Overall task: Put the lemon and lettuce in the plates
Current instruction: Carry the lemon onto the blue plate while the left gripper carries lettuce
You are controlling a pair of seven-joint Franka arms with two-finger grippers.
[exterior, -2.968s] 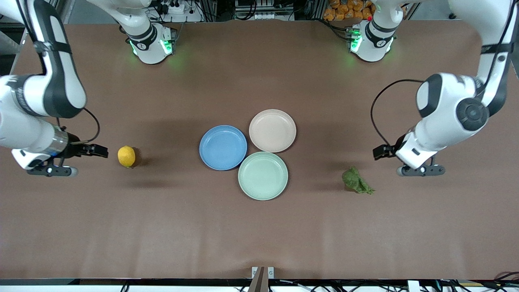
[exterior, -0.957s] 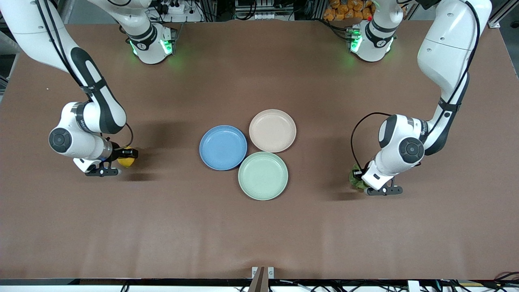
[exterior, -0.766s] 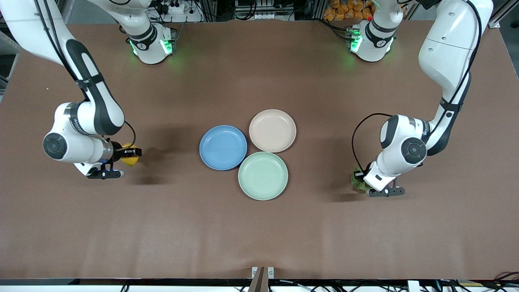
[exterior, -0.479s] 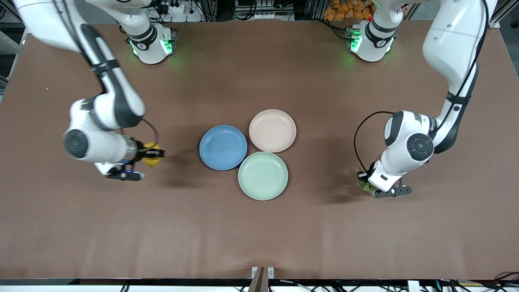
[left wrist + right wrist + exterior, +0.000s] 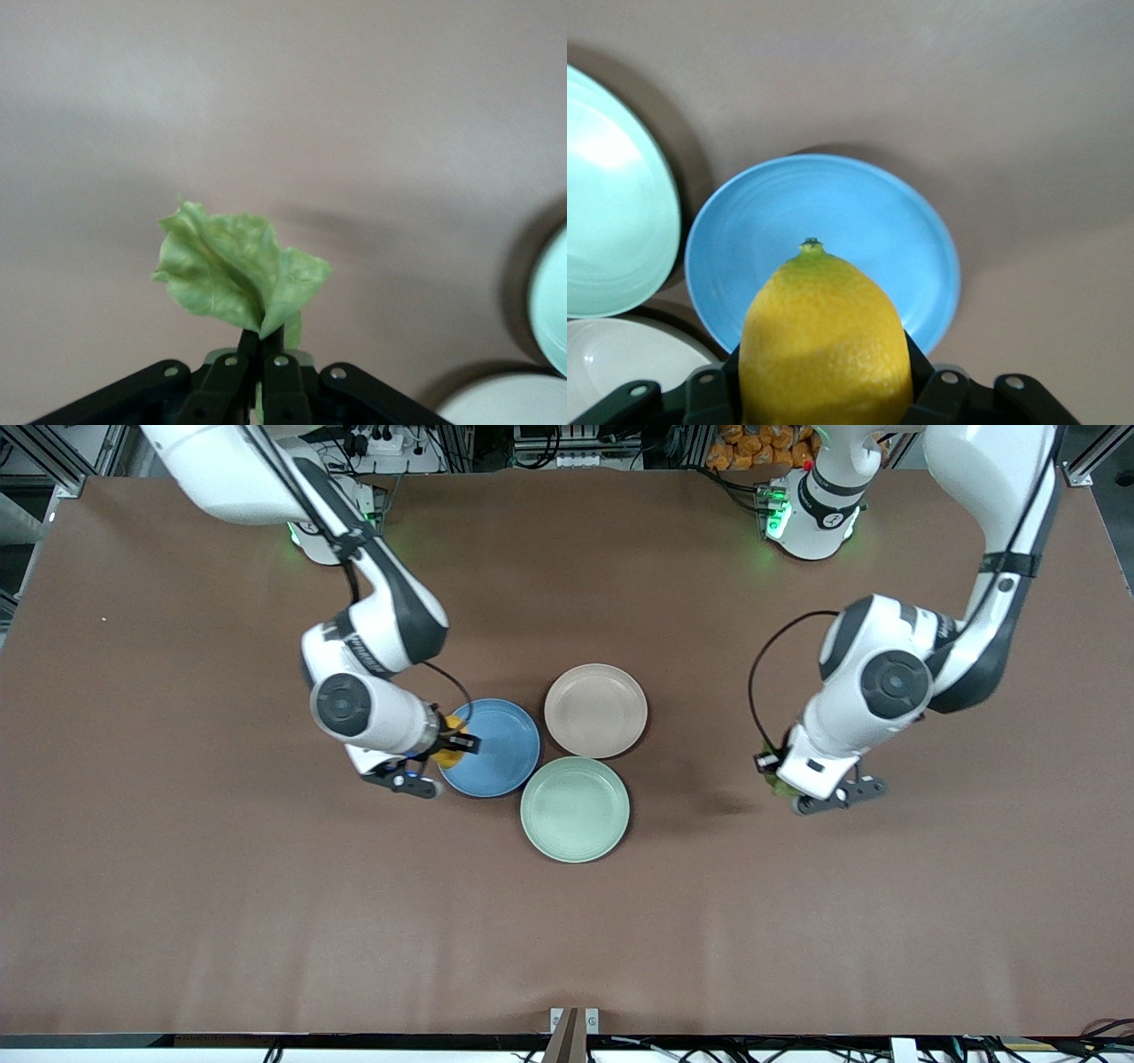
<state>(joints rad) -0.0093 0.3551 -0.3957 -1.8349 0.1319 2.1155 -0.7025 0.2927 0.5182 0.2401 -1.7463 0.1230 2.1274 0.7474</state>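
Observation:
My right gripper (image 5: 454, 746) is shut on the yellow lemon (image 5: 447, 755) and holds it in the air over the edge of the blue plate (image 5: 498, 760) toward the right arm's end. In the right wrist view the lemon (image 5: 824, 341) fills the jaws with the blue plate (image 5: 859, 221) below. My left gripper (image 5: 772, 772) is shut on the green lettuce (image 5: 771, 781), lifted over bare table toward the left arm's end; the leaf (image 5: 232, 270) hangs from the shut fingertips (image 5: 263, 341). The beige-pink plate (image 5: 595, 710) is empty.
A mint-green plate (image 5: 574, 809) touches the blue and beige plates on the side nearer the front camera; it also shows in the right wrist view (image 5: 611, 204). Brown table (image 5: 266, 912) lies around the plates.
The right gripper took the lemon and carried it toward the blue plate. The left gripper closed on the lettuce and lifted it off the table toward the plates.

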